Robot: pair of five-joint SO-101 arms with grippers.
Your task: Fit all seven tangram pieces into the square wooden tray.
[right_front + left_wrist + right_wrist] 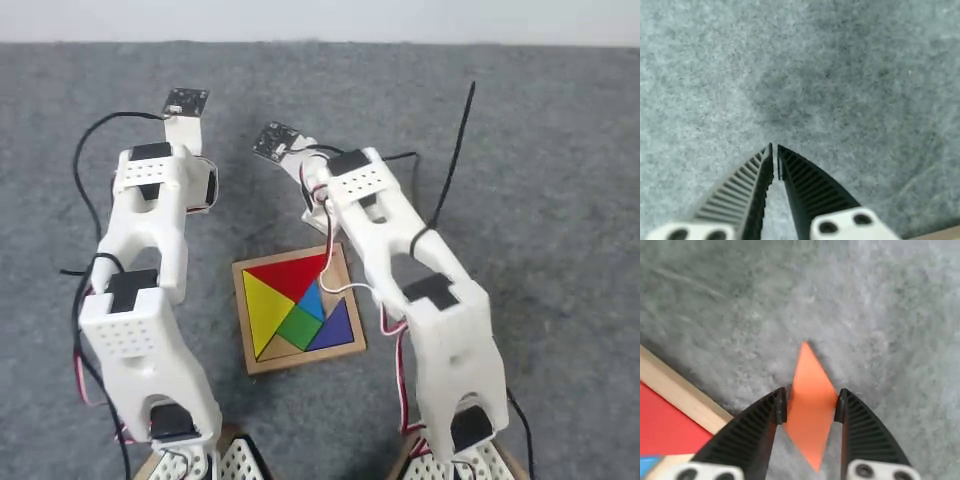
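Observation:
The square wooden tray (300,362) lies on the grey carpet between the two arms. It holds red (290,275), yellow (262,310), blue (313,300), green (298,327) and purple (335,325) pieces. My right gripper (811,407) sits just past the tray's far rim (680,397), part open around an orange parallelogram (810,385) with a finger by each long side. The red piece (660,425) shows beside that rim. My left gripper (775,147) is shut and empty over bare carpet. In the high view the left arm (150,250) stands to the tray's left and the right arm (400,260) crosses its far right corner.
Grey carpet covers the whole table and runs on past both arms. Bare wood shows inside the tray along its right side (342,285). Black and red cables (440,190) hang off both arms.

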